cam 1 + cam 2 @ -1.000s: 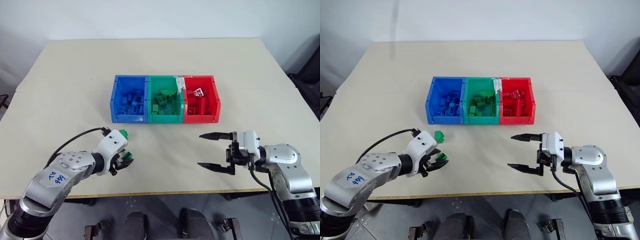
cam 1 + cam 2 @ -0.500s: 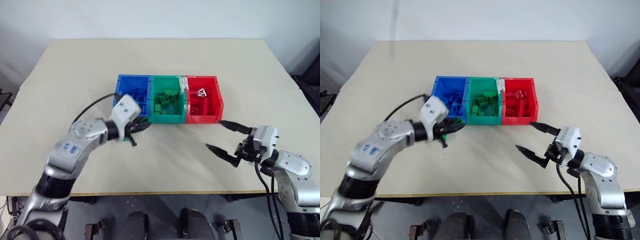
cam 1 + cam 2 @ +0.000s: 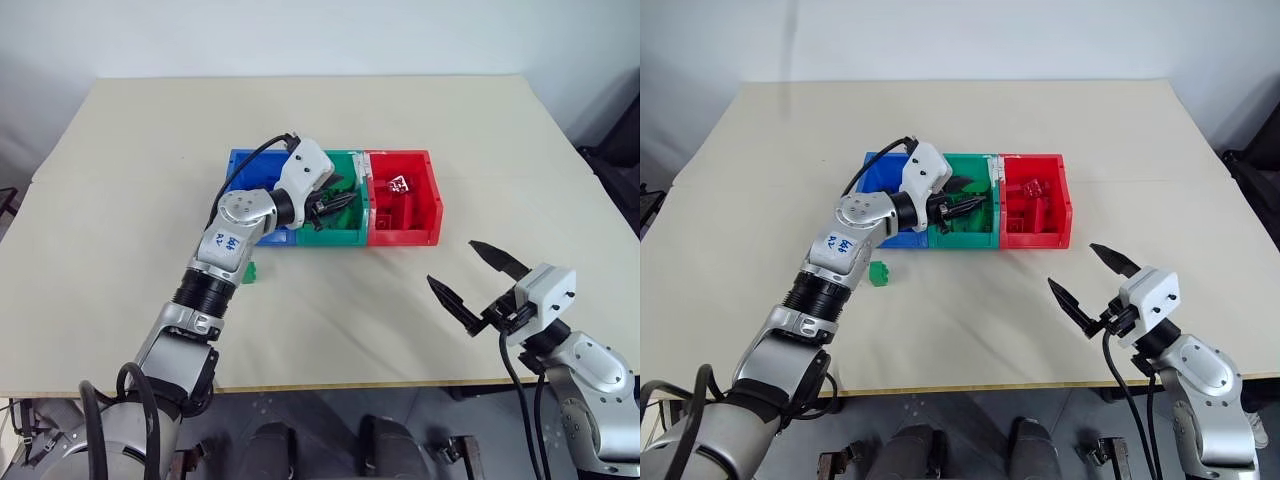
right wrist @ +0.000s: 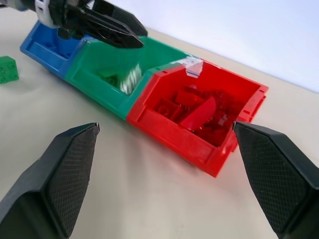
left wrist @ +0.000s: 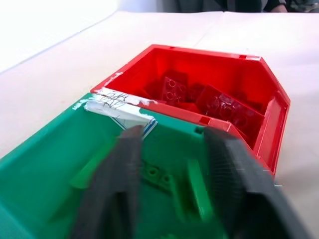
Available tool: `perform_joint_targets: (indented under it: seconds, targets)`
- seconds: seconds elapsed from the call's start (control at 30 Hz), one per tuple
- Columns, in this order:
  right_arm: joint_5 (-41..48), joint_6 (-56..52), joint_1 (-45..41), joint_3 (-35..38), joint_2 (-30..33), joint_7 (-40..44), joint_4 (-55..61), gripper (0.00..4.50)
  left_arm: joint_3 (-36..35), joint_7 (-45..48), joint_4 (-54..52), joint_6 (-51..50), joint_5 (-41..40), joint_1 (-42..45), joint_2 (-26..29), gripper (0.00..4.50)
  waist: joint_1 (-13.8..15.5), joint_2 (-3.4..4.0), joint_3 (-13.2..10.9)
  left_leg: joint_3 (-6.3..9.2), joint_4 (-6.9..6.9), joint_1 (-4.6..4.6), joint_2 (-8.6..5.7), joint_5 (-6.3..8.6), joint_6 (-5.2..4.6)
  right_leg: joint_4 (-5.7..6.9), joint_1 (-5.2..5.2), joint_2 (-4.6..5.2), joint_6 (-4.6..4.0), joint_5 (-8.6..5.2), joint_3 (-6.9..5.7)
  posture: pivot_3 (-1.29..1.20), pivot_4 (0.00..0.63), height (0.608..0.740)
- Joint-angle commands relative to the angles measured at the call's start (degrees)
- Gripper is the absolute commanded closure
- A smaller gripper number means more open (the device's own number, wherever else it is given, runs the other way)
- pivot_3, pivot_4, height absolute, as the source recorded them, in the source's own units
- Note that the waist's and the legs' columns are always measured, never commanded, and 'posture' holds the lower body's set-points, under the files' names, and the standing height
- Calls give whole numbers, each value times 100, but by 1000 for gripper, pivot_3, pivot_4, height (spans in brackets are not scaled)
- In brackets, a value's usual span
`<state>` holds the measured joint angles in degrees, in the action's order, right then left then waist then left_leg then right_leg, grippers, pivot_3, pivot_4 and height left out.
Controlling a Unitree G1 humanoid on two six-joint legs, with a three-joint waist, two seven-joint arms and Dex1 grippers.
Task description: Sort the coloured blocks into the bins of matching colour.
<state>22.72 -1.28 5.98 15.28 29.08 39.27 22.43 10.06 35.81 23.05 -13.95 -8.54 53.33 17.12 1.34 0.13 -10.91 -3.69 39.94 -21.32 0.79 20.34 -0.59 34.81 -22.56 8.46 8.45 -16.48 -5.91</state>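
The three bins stand joined in a row mid-table: blue bin (image 3: 238, 165), green bin (image 3: 340, 236) and red bin (image 3: 405, 236), each holding bricks of its own colour. My left gripper (image 3: 335, 200) reaches level over the green bin, its fingers (image 5: 124, 169) open with nothing between them; green bricks (image 5: 157, 174) lie below. One green block (image 3: 247, 271) sits on the table in front of the blue bin, beside my left forearm. My right gripper (image 3: 452, 263) hovers open and empty near the table's front right, pointing toward the red bin (image 4: 199, 114).
White tape (image 5: 119, 107) marks the wall between the green and red bins. The beige table (image 3: 330, 320) is bare between the bins and its front edge except for the one green block. My left arm's black cable (image 3: 250, 160) loops over the blue bin.
My left gripper, shut on a green block at the front left, rose and swung forward over the green bin and now stands open, empty. My right gripper turned and drifted slightly right.
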Motion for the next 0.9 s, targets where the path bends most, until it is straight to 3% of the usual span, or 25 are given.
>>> perform_joint_targets:
  seconds: [0.03, 0.17, 0.33, 0.6, 0.77, 0.9]
  targets:
    - [132, 234, -19, 131, 133, 241, -1, 0, -347, 123, -737, 48, -155, -361, 236, 1082, 0, 0, 0, 0, 0, 0, 0, 0, 0, 1, 0, 0, 0, 0, 0, 0, 150, 740]
    - [337, 427, -282, -24, 249, 863, -459, 0, -790, 57, -1874, -252, -361, -1152, 562, 47, -27, 0, 0, 1, -1, 3, 5, 0, 0, 1, 0, -2, 0, 0, 2, 0, 150, 740]
    - [317, 594, -1152, -568, 445, 1878, -1309, 0, -1997, 385, -3341, 252, -705, -2990, 1414, 47, -155, 1, 0, 4, 0, 10, 10, 0, 0, 6, 2, 0, -1, -1, 6, 0, 150, 740]
    - [497, 454, -2342, -1330, 697, 3576, -2290, 0, -4065, 934, -4004, 436, -1569, -5617, 1993, 47, -109, 0, -1, 34, 6, 9, 16, 4, -5, 4, 10, 15, -2, -1, 0, 0, 150, 740]
    - [469, 305, -2868, -1685, 678, 4170, -2557, 0, -4554, 1444, -3598, 735, -1732, -6444, 2130, 47, -93, 1, -1, 69, 5, 7, 10, 6, -5, 3, 10, 14, -3, -1, -6, 0, 150, 740]
    - [419, 333, -2979, -1746, 675, 4285, -2665, 0, -4516, 1616, -3466, 672, -1892, -6446, 2238, 47, -82, 1, -1, 69, 4, 6, 8, 7, -3, 1, 10, 13, -3, -1, -7, 0, 150, 740]
